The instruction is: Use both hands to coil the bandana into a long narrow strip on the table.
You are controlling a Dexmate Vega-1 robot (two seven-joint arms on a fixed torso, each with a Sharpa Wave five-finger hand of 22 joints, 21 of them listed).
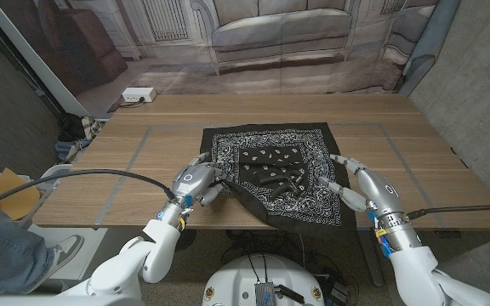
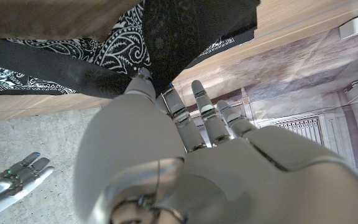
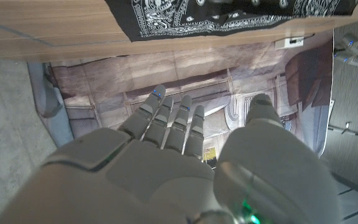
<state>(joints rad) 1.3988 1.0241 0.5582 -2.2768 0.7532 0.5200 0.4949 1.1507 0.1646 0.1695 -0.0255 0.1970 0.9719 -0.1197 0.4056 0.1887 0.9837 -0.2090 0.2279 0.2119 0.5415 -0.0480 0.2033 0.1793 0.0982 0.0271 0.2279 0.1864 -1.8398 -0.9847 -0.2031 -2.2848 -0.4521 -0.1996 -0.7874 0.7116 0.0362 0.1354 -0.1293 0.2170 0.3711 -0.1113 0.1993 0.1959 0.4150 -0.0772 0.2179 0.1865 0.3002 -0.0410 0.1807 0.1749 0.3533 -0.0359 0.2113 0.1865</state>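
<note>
The black bandana point(image 1: 283, 166) with a white paisley print lies spread on the middle of the wooden table point(image 1: 100, 170). Its near left corner is folded in toward the middle, showing the dark underside. My left hand point(image 1: 197, 181) is at that folded edge. In the left wrist view the cloth point(image 2: 166, 43) runs down between the thumb and fingers point(image 2: 176, 106), pinched there. My right hand point(image 1: 353, 180) stands at the bandana's right edge with its fingers spread and nothing in them. The right wrist view shows the bandana's edge point(image 3: 229, 15) beyond the fingers point(image 3: 173, 121).
Grey tape lines point(image 1: 134, 157) mark a rectangle on the table. A white power strip point(image 1: 138, 95) lies beyond the far left corner. A person's leg and shoe point(image 1: 24, 246) show at the left, beside the table's near edge.
</note>
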